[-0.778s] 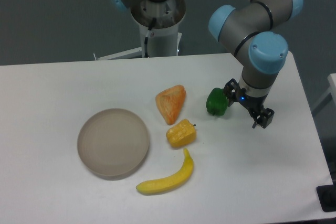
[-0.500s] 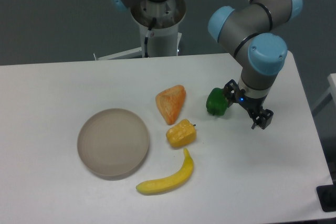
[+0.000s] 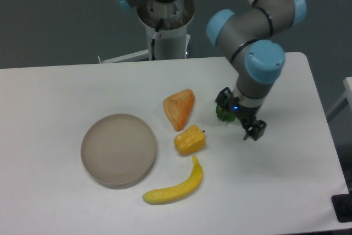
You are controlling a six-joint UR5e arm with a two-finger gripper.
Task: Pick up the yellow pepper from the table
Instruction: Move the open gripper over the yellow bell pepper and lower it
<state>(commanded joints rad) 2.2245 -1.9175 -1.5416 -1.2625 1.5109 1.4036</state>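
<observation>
The yellow pepper (image 3: 190, 140) is seen on the counter (image 3: 55, 92); at its 2 o'clock the claw (image 3: 240, 118) is spread wide, empty.

Tool (image 3: 240, 116) beside yellow pepper (image 3: 190, 140), apart.

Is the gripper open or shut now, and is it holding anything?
Open and empty: the gripper has its fingers apart, beside the yellow pepper.
</observation>
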